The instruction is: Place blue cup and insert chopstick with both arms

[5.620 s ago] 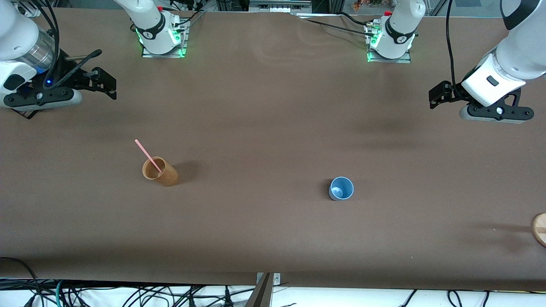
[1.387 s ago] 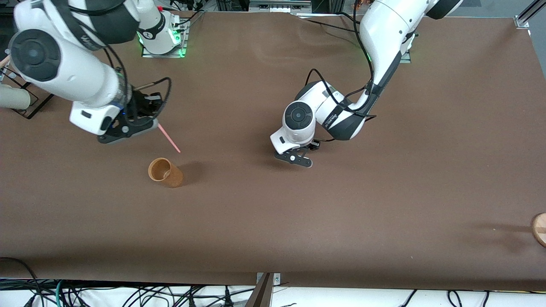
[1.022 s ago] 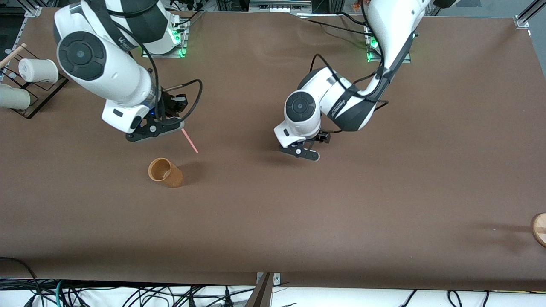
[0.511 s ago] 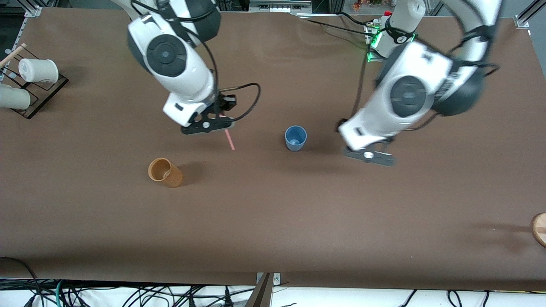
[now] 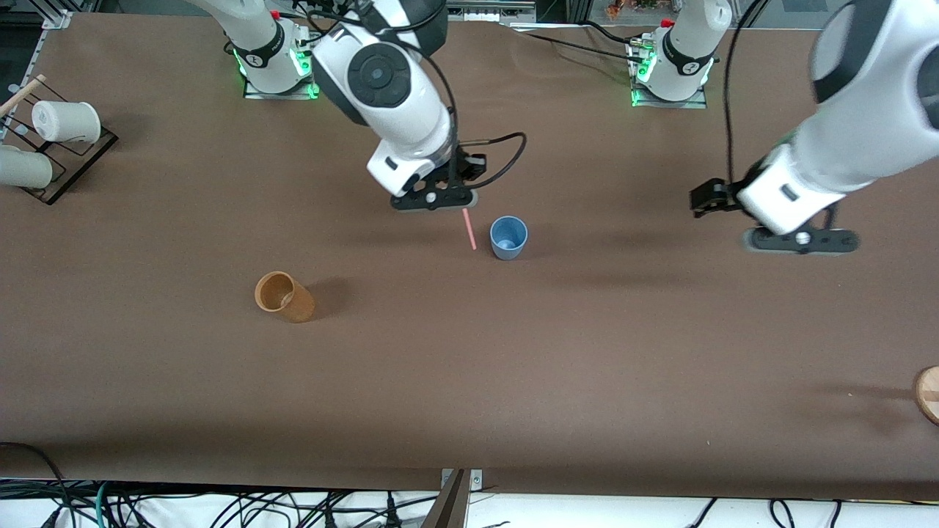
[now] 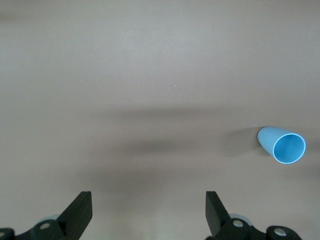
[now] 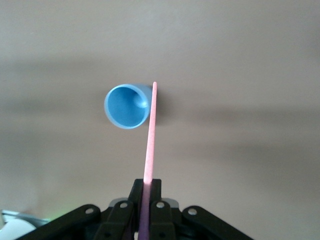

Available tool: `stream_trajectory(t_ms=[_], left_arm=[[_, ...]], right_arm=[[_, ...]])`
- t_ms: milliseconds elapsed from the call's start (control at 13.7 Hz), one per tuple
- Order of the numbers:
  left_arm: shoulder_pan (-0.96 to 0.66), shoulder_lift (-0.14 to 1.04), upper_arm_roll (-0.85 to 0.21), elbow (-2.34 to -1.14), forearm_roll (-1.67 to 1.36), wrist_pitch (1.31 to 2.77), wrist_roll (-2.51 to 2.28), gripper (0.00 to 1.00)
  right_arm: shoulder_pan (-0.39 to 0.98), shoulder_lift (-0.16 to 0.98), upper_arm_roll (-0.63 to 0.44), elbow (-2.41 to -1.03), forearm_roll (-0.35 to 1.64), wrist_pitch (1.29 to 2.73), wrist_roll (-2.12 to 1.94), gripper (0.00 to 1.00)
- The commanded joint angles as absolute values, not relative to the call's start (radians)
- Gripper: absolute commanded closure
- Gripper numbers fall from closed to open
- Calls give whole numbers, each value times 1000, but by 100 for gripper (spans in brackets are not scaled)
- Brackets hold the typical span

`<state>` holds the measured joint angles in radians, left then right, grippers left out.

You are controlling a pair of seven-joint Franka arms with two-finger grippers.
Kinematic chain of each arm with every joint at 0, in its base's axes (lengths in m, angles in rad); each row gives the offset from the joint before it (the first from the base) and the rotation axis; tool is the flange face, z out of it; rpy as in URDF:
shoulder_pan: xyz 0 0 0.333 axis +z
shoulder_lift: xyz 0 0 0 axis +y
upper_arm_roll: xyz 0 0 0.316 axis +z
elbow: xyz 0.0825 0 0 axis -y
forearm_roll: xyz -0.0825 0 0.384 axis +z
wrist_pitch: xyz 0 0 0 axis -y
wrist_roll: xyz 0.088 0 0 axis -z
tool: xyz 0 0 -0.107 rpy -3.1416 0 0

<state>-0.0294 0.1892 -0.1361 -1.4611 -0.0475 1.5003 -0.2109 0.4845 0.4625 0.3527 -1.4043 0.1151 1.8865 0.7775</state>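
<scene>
The blue cup (image 5: 508, 237) stands upright on the brown table near its middle. My right gripper (image 5: 453, 199) is shut on the pink chopstick (image 5: 469, 231) and holds it above the table, its free end hanging just beside the cup's rim. In the right wrist view the chopstick (image 7: 150, 135) runs out from the right gripper (image 7: 146, 192) to the edge of the blue cup (image 7: 127, 106). My left gripper (image 5: 798, 240) is open and empty over the table toward the left arm's end. The left wrist view shows the left gripper (image 6: 147, 210) spread wide and the blue cup (image 6: 282, 145) far off.
A tan cup (image 5: 282, 295) stands empty toward the right arm's end, nearer the front camera than the blue cup. A black rack (image 5: 51, 169) with white cups sits at the table's edge at the right arm's end. A wooden disc (image 5: 928, 392) lies at the left arm's end.
My right gripper has carried the chopstick from over the tan cup's area to beside the blue cup. My left gripper has drawn away from the cup toward its end of the table.
</scene>
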Motion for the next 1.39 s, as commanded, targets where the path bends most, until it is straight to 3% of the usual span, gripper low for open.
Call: stream_trajectory(t_ms=[0,146,292,730,803,876,1022,1314], left_arm=[[-34,43,-62,-1676,-103,1638,-189,0],[-35,-44,-54,-1787,-101,1785,-33,0],[-23,-95,-52,-1842,-37,1793,84,0],[-5,-64,-44,-1792,8,1709,51,0],[-8,-61,-49,-1784,9,1706,16,0],[-8,-52,-51,-1764,9,1685,-9,0],[-17,-14,-52,-1709,11,1648,-37,0],[-11,40,-49,-1632,12,1577,-37,0]], right_arm=[[511,477,373,-1367,149,1888,857,100],[525,485,379,-1370,149,1899,884,100],[540,508,379,-1373,140,1904,891,100],[580,584,380,-1379,81,2002,950,100],[577,591,379,-1379,80,2011,948,67],[572,591,379,-1379,65,2017,943,1],[557,577,373,-1371,35,2020,937,0],[383,428,371,-1419,12,1978,846,0]])
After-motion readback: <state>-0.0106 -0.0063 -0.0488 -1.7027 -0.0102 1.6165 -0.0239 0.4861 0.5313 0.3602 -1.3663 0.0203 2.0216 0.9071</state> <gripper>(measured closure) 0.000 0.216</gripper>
